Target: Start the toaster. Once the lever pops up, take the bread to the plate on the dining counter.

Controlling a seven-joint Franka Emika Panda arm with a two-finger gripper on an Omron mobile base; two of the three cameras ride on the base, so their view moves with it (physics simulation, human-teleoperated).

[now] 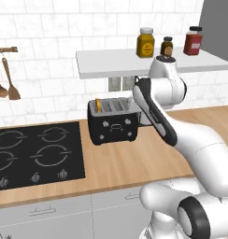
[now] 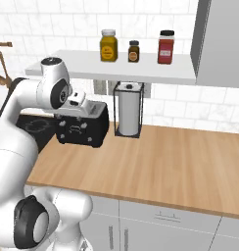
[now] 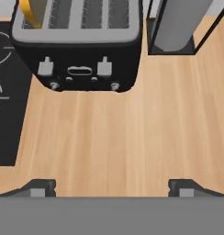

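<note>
The black toaster (image 1: pixel 113 123) (image 2: pixel 82 128) (image 3: pixel 79 50) stands on the wood worktop, right of the cooktop. The bread (image 1: pixel 98 105) (image 3: pixel 29 13) stands on edge in its leftmost slot, its orange crust sticking out. Two grey levers (image 3: pixel 45 66) flank the front panel. My gripper (image 3: pixel 112 189) is open and holds nothing. It hovers above the bare worktop in front of the toaster. My hand (image 2: pixel 77 100) sits near the toaster's top front edge. The plate and the dining counter are out of view.
A paper-towel holder (image 2: pixel 128 110) (image 3: pixel 178 23) stands just right of the toaster. The black cooktop (image 1: pixel 36 154) lies to the left. A white shelf (image 2: pixel 116 68) with three jars hangs over the toaster. Wooden utensils (image 1: pixel 8 84) hang on the wall.
</note>
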